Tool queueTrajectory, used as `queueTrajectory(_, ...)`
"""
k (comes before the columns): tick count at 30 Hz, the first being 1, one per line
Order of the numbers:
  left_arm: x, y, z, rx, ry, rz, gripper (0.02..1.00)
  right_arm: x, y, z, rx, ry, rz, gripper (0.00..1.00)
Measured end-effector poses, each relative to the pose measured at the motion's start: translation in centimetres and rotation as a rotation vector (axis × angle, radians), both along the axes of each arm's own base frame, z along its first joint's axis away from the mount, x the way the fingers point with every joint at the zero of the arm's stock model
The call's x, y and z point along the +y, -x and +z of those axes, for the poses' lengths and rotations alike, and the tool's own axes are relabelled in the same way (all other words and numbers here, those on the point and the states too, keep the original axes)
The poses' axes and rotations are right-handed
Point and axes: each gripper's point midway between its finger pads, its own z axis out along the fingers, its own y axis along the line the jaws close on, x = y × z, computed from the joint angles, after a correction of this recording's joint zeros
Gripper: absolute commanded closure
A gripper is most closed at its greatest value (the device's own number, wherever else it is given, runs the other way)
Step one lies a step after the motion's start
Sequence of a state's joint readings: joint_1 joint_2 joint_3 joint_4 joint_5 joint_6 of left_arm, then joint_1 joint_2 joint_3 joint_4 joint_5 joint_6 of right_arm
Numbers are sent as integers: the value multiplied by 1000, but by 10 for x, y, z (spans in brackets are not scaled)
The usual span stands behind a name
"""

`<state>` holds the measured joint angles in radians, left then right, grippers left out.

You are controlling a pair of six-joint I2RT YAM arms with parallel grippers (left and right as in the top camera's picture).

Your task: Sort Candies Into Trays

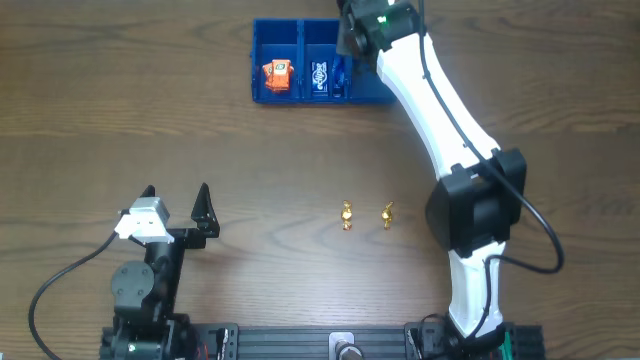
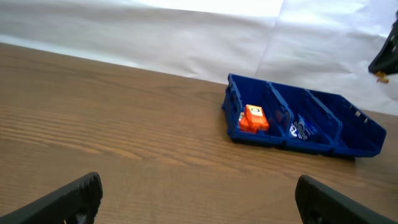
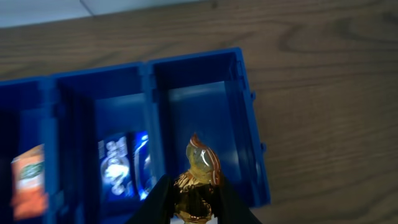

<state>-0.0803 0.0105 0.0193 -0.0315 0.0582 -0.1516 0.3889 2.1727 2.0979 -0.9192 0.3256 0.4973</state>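
On the bench (image 1: 120,100), the blue tray (image 1: 256,60) holds orange candies (image 1: 278,75) at one end and blue candies (image 1: 320,75) in the middle. The right gripper (image 3: 194,202), clamped on a gold candy (image 3: 200,165), hangs over the empty end compartment, so the drop looks due and should need only a release. The left gripper (image 1: 176,205) sits wide open and empty. Two loose gold candies (image 1: 347,215) lie on the bench.

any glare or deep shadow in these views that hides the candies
Right wrist view: the gold candy in the right end effector carries a bright highlight, and the tray bins lie in shade. Left wrist view: the backdrop is washed out. Top view: even light on the table, no glare on the loose candies.
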Motion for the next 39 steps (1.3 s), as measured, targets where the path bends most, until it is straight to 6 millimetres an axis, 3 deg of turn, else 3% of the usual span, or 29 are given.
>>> queueTrajectory(3,0,0,0,-1,0,0,20,-10,-10,-30,40,20,-11,858)
queueTrajectory(7,0,0,0,-1,0,0,20,-13,-16,-62,83,38,-14,748)
queueTrajectory(10,0,0,0,-1,0,0,20,-12,-17,-63,81,42,-2,494)
queueTrajectory(15,0,0,0,-1,0,0,20,-11,-11,-64,104,55,10,439)
queueTrajectory(18,0,0,0,-1,0,0,20,-1,21,-45,164,82,52,439)
queueTrajectory(21,0,0,0,-1,0,0,20,26,52,-3,124,64,124,439)
queueTrajectory(23,0,0,0,-1,0,0,20,36,79,5,105,43,159,439)
queueTrajectory(26,0,0,0,0,0,0,20,44,131,-24,162,4,200,439)
queueTrajectory(28,0,0,0,-1,0,0,20,43,186,-63,281,6,207,441)
queueTrajectory(32,0,0,0,-1,0,0,20,45,251,-119,438,4,192,441)
queueTrajectory(34,0,0,0,-1,0,0,20,45,267,-135,481,-16,181,439)
queueTrajectory(39,0,0,0,0,0,0,20,49,281,-152,512,-59,168,443)
